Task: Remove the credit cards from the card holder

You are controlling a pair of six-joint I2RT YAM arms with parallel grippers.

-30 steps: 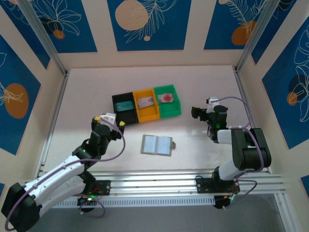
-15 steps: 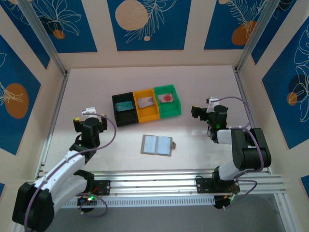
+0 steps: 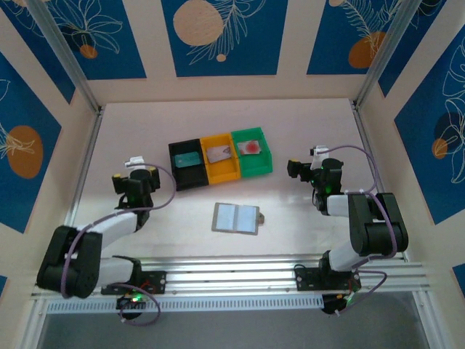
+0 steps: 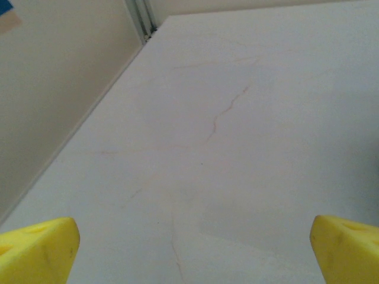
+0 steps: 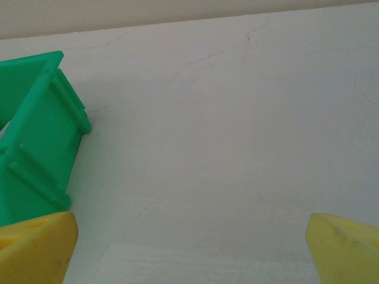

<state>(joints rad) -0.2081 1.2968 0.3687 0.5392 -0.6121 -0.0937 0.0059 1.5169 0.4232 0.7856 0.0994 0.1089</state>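
The card holder [image 3: 236,218] lies open and flat on the table's near middle, its pale pockets facing up. The credit cards rest in the bins behind it: a pale one with a red dot [image 3: 251,147] in the green bin [image 3: 264,158], a greyish one [image 3: 219,153] in the orange bin [image 3: 225,171], and a teal one [image 3: 187,158] in the black bin [image 3: 190,179]. My left gripper [image 3: 135,173] [image 4: 192,254] is open over bare table, left of the bins. My right gripper [image 3: 296,169] [image 5: 189,254] is open and empty, right of the green bin [image 5: 35,148].
The three bins stand joined in a row at mid-table. Side walls and metal posts [image 3: 81,156] bound the table on the left and right. A rail [image 3: 240,276] carrying both arm bases runs along the near edge.
My left arm has drawn back from beside the black bin to the left side of the table and folded in. The right arm, the card holder and the bins have not moved.
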